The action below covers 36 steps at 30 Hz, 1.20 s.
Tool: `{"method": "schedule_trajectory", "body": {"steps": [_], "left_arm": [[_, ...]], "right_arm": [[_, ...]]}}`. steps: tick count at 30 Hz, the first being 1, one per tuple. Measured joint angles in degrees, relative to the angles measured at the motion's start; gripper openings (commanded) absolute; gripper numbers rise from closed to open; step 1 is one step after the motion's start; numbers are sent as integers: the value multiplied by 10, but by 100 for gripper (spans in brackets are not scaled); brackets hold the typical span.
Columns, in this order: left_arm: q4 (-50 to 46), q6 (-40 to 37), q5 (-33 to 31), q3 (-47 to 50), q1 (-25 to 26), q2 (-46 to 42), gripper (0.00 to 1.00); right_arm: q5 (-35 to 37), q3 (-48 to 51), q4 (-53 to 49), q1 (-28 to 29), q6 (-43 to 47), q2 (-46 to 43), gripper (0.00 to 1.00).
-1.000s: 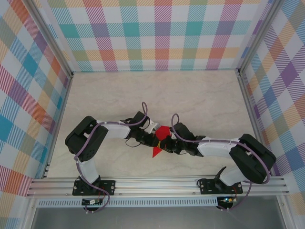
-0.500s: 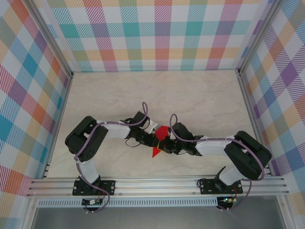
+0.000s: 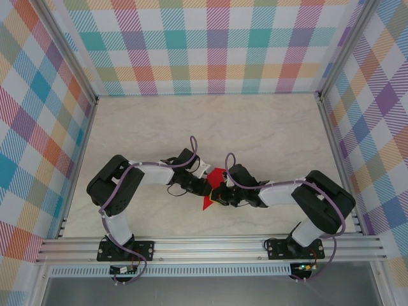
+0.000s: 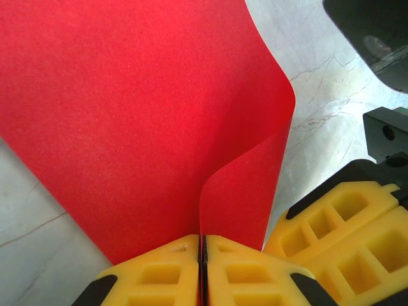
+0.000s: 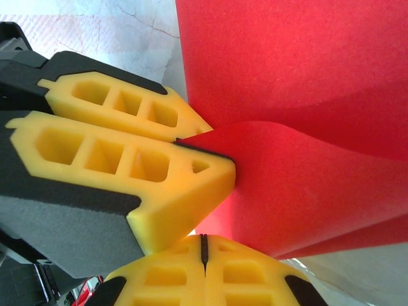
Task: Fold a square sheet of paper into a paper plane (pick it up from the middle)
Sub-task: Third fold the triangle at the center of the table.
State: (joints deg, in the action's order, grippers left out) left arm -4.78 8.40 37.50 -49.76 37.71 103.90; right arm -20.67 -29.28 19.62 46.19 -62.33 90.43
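Note:
The square sheet of paper is bright red and resting on the table between the two arms, bent into a curved fold. My left gripper is shut on its edge, and the sheet extends from between the yellow pads. In the top view this left gripper sits at the paper's left. My right gripper is shut just beside it. In the right wrist view the right gripper has its pads pressed together with no red between them, and the paper curves just past its tips.
The marble-patterned table stretches open behind the arms. Plaid walls enclose it on three sides. An aluminium rail runs along the near edge by both arm bases. The two grippers' yellow fingers nearly touch each other.
The right arm has shifted a little to the left, bringing its gripper closer against the paper and the left gripper. The left arm and its grip are unchanged.

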Motion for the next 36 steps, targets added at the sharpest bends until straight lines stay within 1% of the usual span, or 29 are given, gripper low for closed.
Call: {"method": "schedule_trajectory", "body": {"steps": [14,26,29,32,36], "left_arm": [[-1,-1,0,-1,0,0,12],[-2,-1,2,-2,0,0,11],[-3,-1,2,-2,0,0,11],[-4,-1,2,-2,0,0,11],[-5,-1,1,-3,0,0,11]], "right_arm": [[18,2,-8,4,7,-5,4],[31,22,25,4,2,7,4],[38,23,12,4,2,-7,5],[45,23,-11,-1,3,-40,5],[46,26,-17,-27,8,-71,5]]}}
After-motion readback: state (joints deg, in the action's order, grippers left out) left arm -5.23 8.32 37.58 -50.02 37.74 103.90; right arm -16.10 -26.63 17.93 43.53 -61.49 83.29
